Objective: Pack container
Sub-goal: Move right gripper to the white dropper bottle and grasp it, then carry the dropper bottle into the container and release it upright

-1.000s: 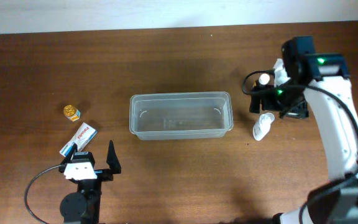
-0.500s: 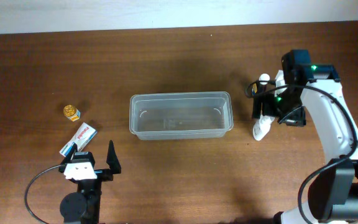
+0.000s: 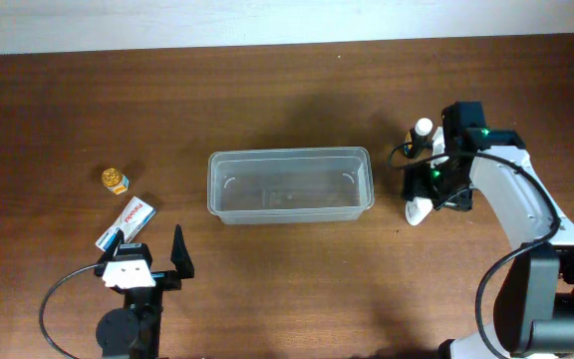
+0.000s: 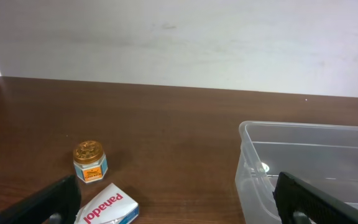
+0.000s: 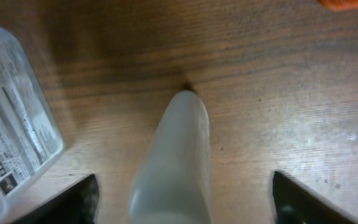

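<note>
The clear plastic container (image 3: pixel 289 154) stands empty mid-table; its left end shows in the left wrist view (image 4: pixel 244 155). A white bottle (image 3: pixel 418 210) stands on the wood to the right of it. My right gripper (image 3: pixel 436 187) is low over this bottle, open, with the bottle (image 5: pixel 176 162) between its spread fingers (image 5: pixel 185 202). A second small white bottle (image 3: pixel 424 128) stands just behind. My left gripper (image 3: pixel 147 261) is open and empty near the front left (image 4: pixel 179 211).
A Panadol box (image 3: pixel 128 220) and a small gold-lidded jar (image 3: pixel 115 179) lie at the left, also in the left wrist view: the box (image 4: pixel 107 205) and the jar (image 4: pixel 90 161). A clear labelled item (image 5: pixel 11 130) sits left of the bottle.
My right arm has moved toward the table's front and come down over the white bottle. The left arm has not moved.
</note>
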